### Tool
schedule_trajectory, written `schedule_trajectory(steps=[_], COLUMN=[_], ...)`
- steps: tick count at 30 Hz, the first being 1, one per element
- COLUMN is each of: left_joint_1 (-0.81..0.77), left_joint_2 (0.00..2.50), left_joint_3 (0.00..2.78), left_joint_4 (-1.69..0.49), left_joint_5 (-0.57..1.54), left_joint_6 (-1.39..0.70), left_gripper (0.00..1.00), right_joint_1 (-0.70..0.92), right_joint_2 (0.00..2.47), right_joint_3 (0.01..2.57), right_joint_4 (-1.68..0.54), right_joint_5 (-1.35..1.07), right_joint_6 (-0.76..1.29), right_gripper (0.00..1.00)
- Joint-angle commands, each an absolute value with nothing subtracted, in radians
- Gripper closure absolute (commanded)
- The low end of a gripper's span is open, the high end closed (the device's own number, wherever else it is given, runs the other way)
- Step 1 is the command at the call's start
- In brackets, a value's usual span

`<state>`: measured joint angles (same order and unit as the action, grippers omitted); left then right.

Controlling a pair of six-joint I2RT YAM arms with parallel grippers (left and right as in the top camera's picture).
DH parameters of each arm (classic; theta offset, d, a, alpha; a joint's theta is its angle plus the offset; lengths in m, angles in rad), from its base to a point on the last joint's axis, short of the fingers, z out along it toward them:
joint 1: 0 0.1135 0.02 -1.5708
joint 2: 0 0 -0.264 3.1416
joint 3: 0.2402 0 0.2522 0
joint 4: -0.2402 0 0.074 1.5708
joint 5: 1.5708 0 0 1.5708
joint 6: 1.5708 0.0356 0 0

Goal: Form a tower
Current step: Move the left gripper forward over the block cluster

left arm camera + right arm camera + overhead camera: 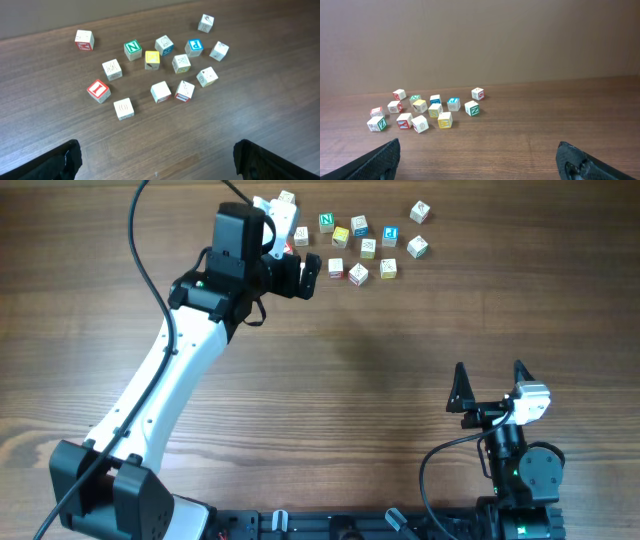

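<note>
No tower shows in any view; several small wooden letter cubes lie singly on the table. In the left wrist view I see a green N cube [132,49], a yellow cube [152,59], a blue P cube [194,47] and a red I cube [98,90]. Overhead, the cluster [360,246] sits at the far middle of the table. My left gripper [314,277] hovers at the cluster's left edge, open and empty [157,150]. My right gripper [489,370] stays near the front right, open and empty [477,147], far from the cubes [444,120].
The brown wooden table [380,360] fills the overhead view. A plain brown wall [480,40] stands behind the cubes in the right wrist view. One cube [286,198] lies beside the left wrist's white camera housing. A black cable [150,290] runs along the left arm.
</note>
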<state>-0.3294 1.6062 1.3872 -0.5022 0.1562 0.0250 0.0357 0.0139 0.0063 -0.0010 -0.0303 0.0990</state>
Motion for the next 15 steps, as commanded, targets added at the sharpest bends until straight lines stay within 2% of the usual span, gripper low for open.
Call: schedule_trajectory(steps=[1, 15], left_joint_1=[-0.332, -0.336], left_joint_2=[1.603, 1.627], left_joint_3=[1.485, 1.556], left_joint_4=[-0.514, -0.517], left_joint_5=[0.175, 0.175], left_joint_6=[-0.002, -0.012], left_gripper=[0.00, 0.00], right_joint_1=[0.038, 0.038], right_joint_2=[0.010, 0.010], right_joint_3=[0.005, 0.005], right_joint_4=[0.001, 0.001], right_joint_5=[-0.047, -0.047], right_joint_6=[0.081, 0.081], right_gripper=[0.00, 0.00])
